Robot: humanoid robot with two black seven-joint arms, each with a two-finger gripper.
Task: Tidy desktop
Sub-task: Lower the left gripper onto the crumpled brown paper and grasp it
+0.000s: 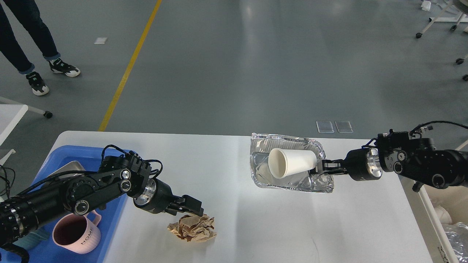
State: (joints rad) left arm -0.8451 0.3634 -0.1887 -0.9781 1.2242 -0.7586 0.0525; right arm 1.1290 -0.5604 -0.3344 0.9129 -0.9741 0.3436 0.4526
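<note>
The white desktop [256, 226] fills the lower part of the head view. A silver foil tray [263, 146] is held up above its far middle, with a white paper cup [292, 162] lying on its side in it, mouth to the left. My right gripper [323, 167] is shut on the foil tray's right rim, just behind the cup's base. A crumpled brown paper ball [192, 228] lies near the front left. My left gripper [193, 209] hovers at the ball's upper left edge. Its fingers are seen side-on, so their gap does not show.
A blue plastic tray [69, 155] lies at the desktop's left end, holding a pink mug [75, 233] and a metal item [69, 168] partly under my left arm. A white bin [426, 208] with foil and white waste stands off the right edge. A person's legs [25, 44] stand far left.
</note>
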